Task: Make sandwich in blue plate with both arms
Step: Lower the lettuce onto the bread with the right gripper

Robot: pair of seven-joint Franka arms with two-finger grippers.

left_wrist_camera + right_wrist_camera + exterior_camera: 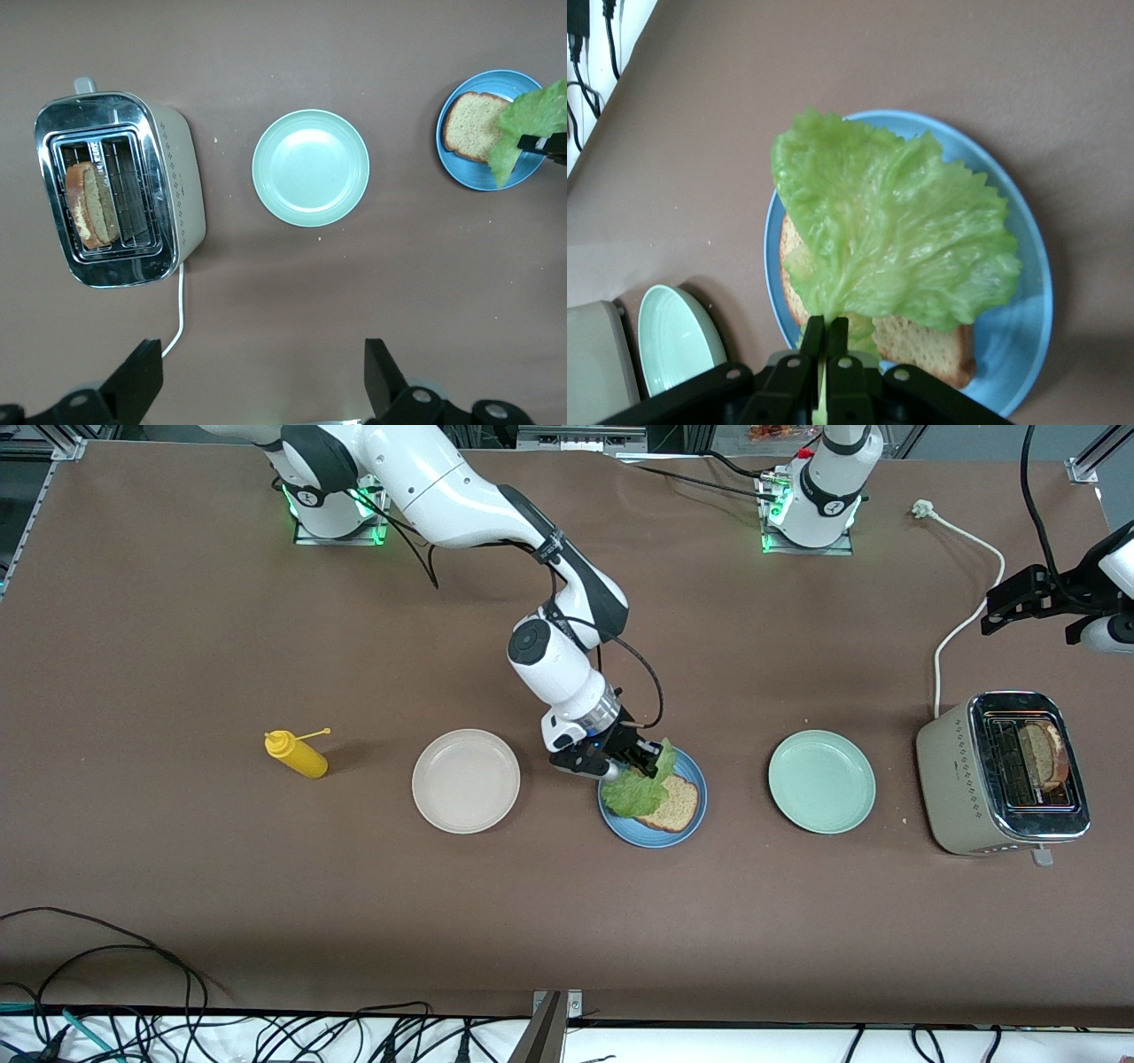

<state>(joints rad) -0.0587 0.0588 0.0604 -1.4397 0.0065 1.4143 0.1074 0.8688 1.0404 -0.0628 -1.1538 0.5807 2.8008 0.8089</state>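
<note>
The blue plate [651, 840] lies between a beige and a mint-green plate. One brown bread slice [680, 804] rests flat on it. My right gripper [647, 760] hangs low over the plate's edge, shut on the stem of a crinkled green lettuce leaf [634, 792] that drapes over the slice. The right wrist view shows that gripper [830, 329] pinching the lettuce [895, 230] above the bread [926, 345] and plate [1019, 328]. A second bread slice [1046, 755] stands in the toaster [961, 779]. My left gripper [999, 609] waits high above the table by the toaster, open and empty [263, 376].
The mint-green plate [821, 781] sits between the blue plate and the toaster. The beige plate [466, 780] and a yellow mustard bottle [297, 754] lie toward the right arm's end. The toaster's white cord [961, 624] runs across the table toward the left arm's base.
</note>
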